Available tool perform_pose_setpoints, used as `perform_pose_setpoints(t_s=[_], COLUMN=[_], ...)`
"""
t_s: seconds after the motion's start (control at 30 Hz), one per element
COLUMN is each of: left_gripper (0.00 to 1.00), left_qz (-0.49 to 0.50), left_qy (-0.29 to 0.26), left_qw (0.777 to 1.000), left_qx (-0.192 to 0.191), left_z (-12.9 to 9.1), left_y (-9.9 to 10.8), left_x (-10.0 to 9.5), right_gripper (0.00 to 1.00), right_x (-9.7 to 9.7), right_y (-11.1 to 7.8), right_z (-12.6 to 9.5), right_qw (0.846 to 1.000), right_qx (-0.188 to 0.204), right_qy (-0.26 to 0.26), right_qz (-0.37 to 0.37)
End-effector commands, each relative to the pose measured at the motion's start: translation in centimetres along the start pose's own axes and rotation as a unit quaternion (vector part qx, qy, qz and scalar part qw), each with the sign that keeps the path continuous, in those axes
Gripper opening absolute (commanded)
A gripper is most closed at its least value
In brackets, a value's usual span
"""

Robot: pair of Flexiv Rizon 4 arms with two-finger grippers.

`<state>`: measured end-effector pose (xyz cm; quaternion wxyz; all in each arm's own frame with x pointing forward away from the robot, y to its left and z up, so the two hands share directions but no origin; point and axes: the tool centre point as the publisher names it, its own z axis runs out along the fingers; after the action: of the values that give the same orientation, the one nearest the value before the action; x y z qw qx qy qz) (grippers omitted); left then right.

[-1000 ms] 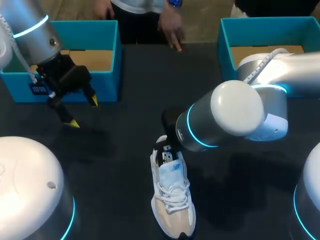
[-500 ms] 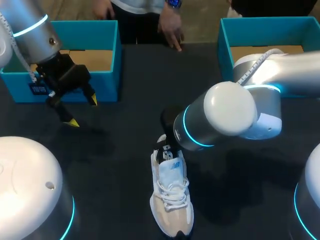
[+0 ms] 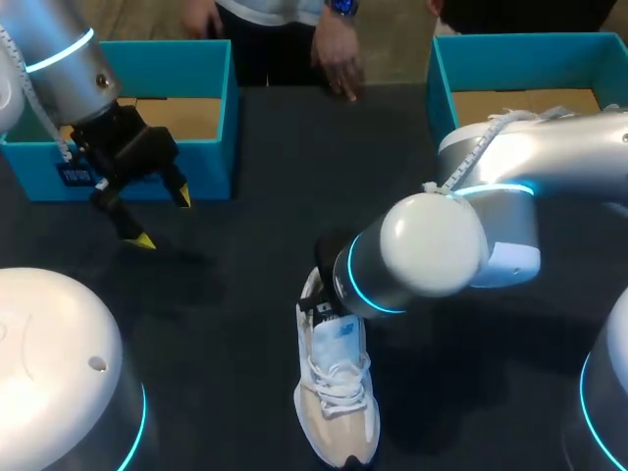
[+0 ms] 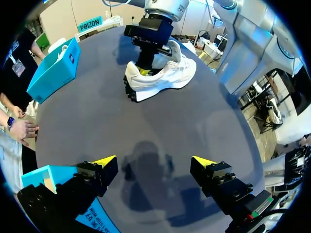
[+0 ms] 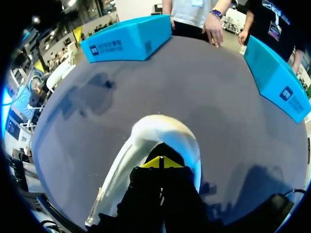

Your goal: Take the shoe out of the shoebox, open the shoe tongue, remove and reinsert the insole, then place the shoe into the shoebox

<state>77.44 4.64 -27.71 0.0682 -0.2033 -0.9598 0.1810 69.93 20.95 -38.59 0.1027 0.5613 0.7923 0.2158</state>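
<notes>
the white and beige shoe point(image 3: 337, 392) stands upright on its sole on the dark table point(image 3: 245, 294), nearest the robot, out of both boxes, its toe toward the robot and its heel toward the far side. the right arm comes in from the right and bends down over the heel. its right gripper point(image 5: 160, 164) sits inside the shoe's opening with the two yellow tips pressed together; whether anything is pinched between them cannot be made out. farther back and well to the left, the left gripper point(image 3: 162, 218) hangs above bare table with its fingers wide apart and nothing between them, and the shoe lies well ahead of it. just behind it is the left shoebox point(image 3: 211, 108), blue with a brown floor. the right shoebox point(image 3: 442, 78), also blue, stands at the far right corner. between the two boxes, at the far edge, a person's hand point(image 3: 339, 64) rests its fingertips on the table.
</notes>
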Motion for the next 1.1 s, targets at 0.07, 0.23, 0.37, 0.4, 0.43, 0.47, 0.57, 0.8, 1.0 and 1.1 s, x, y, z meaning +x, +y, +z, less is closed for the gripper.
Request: perform_pose_setpoints(t_s=[0.07,0.23,0.37,0.4,0.43,0.47,0.57,0.8,1.0,1.1], left_gripper=[1.00,1.00,1.00,1.00,1.00,1.00,1.00,1.00,1.00,1.00], left_qz=[0.000,0.000,0.000,0.000,0.000,0.000,0.000,0.000,0.000,0.000], left_qy=[0.000,0.000,0.000,0.000,0.000,0.000,0.000,0.000,0.000,0.000], left_qw=[1.000,1.000,1.000,1.000,1.000,1.000,1.000,1.000,1.000,1.000], left_qx=[-0.001,-0.001,-0.001,-0.001,-0.001,-0.001,-0.001,-0.001,-0.001,-0.001], left_z=[0.0,0.0,0.0,0.0,0.0,0.0,0.0,0.0,0.0,0.0], left_y=[0.0,0.0,0.0,0.0,0.0,0.0,0.0,0.0,0.0,0.0], left_x=[0.0,0.0,0.0,0.0,0.0,0.0,0.0,0.0,0.0,0.0], right_gripper=[0.00,0.00,0.00,0.00,0.00,0.00,0.00,0.00,0.00,0.00], right_x=[1.0,1.1,1.2,1.2,1.2,1.2,1.1,0.7,0.5,0.5], right_y=[-0.4,-0.1,0.1,0.1,0.1,0.1,0.1,-0.2,-0.5,-0.8], right_z=[1.0,-1.9,-3.6,-3.8,-3.9,-4.0,-3.7,-2.8,-1.5,-1.1], right_qw=[1.000,0.999,0.997,0.996,0.995,0.994,0.991,0.985,0.981,0.980], right_qx=[0.008,0.000,-0.009,-0.011,-0.011,-0.012,-0.006,0.008,0.020,0.024], right_qy=[-0.004,-0.038,-0.076,-0.087,-0.099,-0.110,-0.132,-0.170,-0.188,-0.195], right_qz=[0.005,0.013,0.014,0.015,0.017,0.020,0.025,0.033,0.035,0.039])
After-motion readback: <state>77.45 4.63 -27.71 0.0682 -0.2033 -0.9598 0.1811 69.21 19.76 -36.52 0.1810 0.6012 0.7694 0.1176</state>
